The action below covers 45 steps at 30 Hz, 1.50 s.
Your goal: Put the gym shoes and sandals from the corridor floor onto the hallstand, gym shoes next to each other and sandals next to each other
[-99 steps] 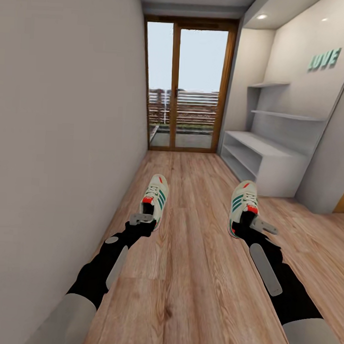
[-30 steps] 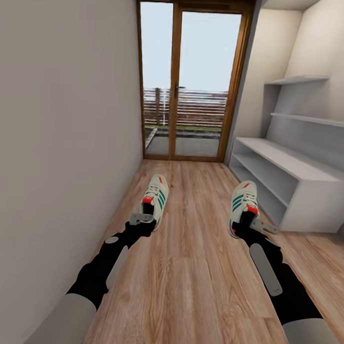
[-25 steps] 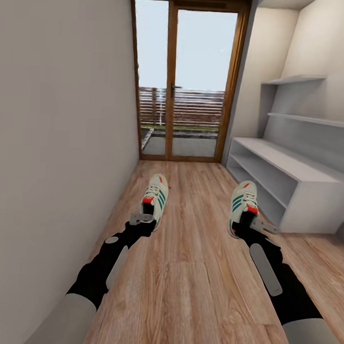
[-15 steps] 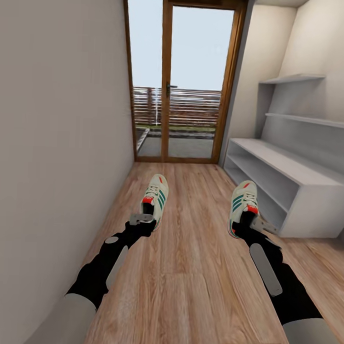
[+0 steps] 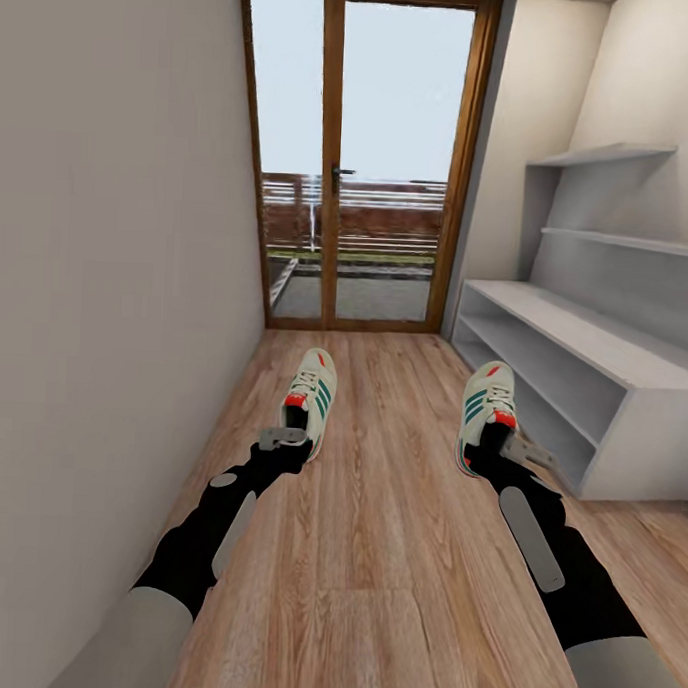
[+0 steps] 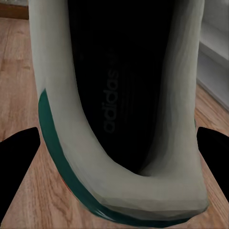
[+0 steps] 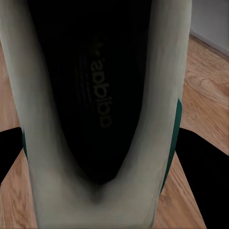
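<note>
Two black arms reach out over the wood floor (image 5: 375, 546). The left pincer (image 5: 292, 434) is pinching the heel of the left shoe (image 5: 312, 395). The right pincer (image 5: 492, 443) is pinching the heel of the right shoe (image 5: 483, 408). Both shoes are cream white with green stripes and a red patch, and their toes point toward the glass door (image 5: 363, 175) at the end of the hall. The two shoes are well apart from each other.

The left wrist view looks right down into its shoe (image 6: 119, 119). The inside is dark, with a name printed on the insole, and a green band runs along the outer side. Wood floor shows under it. The right wrist view looks into the other shoe (image 7: 100, 114) the same way, with a dark inside and pale walls.

Farther off, on the right side of the hall, stands the pale grey shoe rack (image 5: 620, 436). Its bench top (image 5: 604, 340) and its low shelves have nothing on them. Two wall shelves (image 5: 612, 156) step up above it.
</note>
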### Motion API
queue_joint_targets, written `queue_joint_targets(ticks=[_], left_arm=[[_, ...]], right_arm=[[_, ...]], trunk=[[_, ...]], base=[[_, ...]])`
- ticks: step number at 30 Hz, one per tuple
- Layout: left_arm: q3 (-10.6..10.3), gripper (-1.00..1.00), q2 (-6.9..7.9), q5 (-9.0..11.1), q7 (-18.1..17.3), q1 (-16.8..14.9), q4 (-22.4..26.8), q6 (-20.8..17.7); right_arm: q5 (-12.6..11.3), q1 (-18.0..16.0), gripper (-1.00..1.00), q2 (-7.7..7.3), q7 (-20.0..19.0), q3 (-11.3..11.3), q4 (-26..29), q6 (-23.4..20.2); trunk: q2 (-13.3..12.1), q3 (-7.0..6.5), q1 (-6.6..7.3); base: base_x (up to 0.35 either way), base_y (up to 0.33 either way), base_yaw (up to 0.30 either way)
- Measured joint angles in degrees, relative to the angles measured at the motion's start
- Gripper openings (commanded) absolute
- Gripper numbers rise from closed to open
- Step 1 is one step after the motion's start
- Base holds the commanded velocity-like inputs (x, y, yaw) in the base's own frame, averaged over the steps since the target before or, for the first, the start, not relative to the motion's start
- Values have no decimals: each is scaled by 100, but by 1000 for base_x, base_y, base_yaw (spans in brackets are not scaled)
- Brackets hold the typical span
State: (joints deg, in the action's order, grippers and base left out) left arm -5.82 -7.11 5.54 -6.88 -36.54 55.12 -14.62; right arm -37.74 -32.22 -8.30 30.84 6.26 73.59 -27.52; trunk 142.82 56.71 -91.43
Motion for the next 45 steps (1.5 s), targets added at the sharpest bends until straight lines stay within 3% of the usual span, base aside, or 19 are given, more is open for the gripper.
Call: queue_joint_targets(ticks=[34,45], left_arm=[[2,-100,0,0,0,0,-1,0],[3,-100,-1,0,0,-1,-2,1]], right_arm=[[0,0,-100,-7,9,-9,7,2],[0,-1,-100,-8,9,-9,8,0]], trunk=[[0,0,0],[0,0,0]], base=[[349,0,-1],[349,0,-208]])
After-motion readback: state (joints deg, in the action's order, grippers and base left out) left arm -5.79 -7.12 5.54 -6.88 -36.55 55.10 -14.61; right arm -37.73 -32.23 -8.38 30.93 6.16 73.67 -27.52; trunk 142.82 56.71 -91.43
